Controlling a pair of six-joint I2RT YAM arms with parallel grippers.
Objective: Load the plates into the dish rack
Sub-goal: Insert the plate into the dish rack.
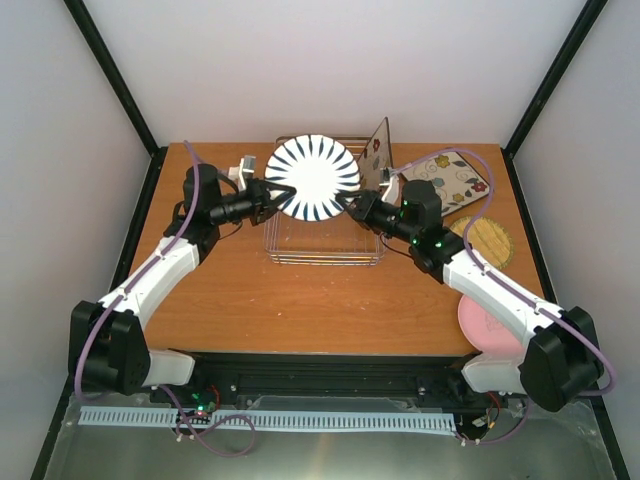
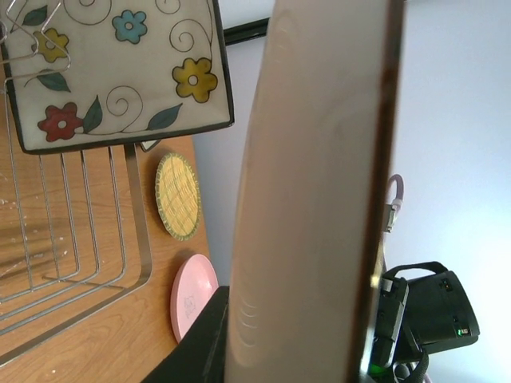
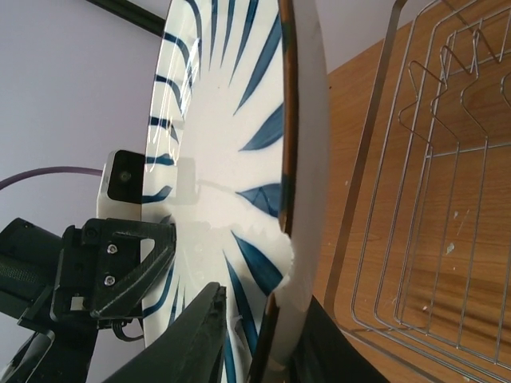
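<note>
Dish rack [image 1: 320,260] noted at the centre of the worktop [image 1: 300,310], its long axis running front to back. One floral plate [image 1: 378,150], square with a dark rim, is stood on edge in the rack at its far right corner. It leans, with the decorated face turned toward the left side. Upright prongs [image 3: 447,96] are seen along the rack floor.

Striped plate [image 1: 312,177], white with dark radial stripes, is held on edge over the far half of the rack. Its plane runs left to right and the striped face is tilted up toward the arm bases. Its lower rim is clear of the wire.

Left gripper [image 1: 268,195] is clenched on the plate's left rim. Right gripper [image 1: 355,207] is closed on the right rim, with a finger seen on each side of the rim in the right wrist view.

Outside the rack, on the worktop to its right:
- A second floral plate [image 1: 450,180] lies flat, partly covered by the right arm.
- A woven tan plate [image 1: 490,240] lies nearer than it.
- A pink plate [image 1: 480,320] lies at the near right edge, partly under the right arm
</note>
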